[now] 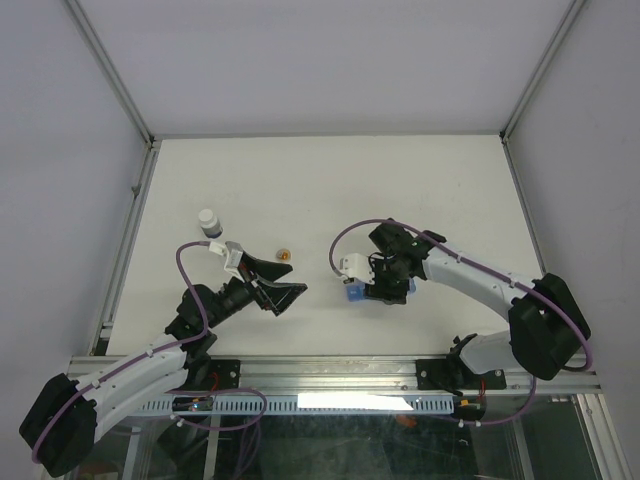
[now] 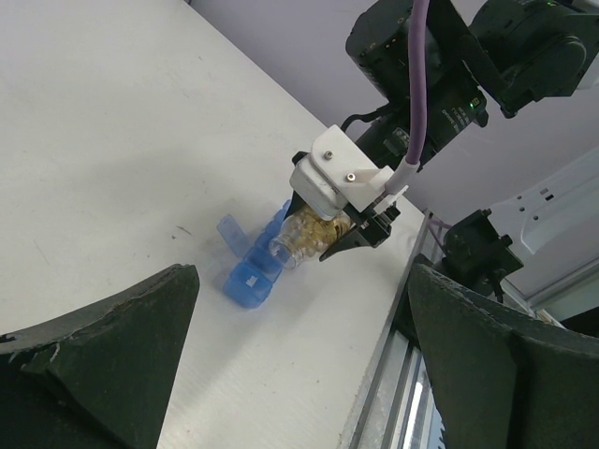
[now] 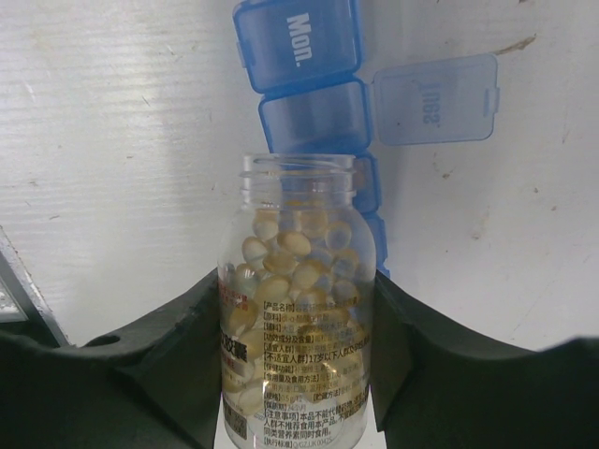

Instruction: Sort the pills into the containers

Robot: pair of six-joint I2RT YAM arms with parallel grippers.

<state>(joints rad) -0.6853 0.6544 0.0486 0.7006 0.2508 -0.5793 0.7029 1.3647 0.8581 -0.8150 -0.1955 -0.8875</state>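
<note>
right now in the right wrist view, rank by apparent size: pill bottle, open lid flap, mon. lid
1. pill bottle, largest, though nearest the camera.
2. open lid flap and Mon. lid look alike; Mon. lid is cut by the frame edge, so unranked.

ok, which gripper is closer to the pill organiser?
Right. The right gripper holds the pill bottle just over the pill organiser; the left gripper is open, well apart on the left.
</note>
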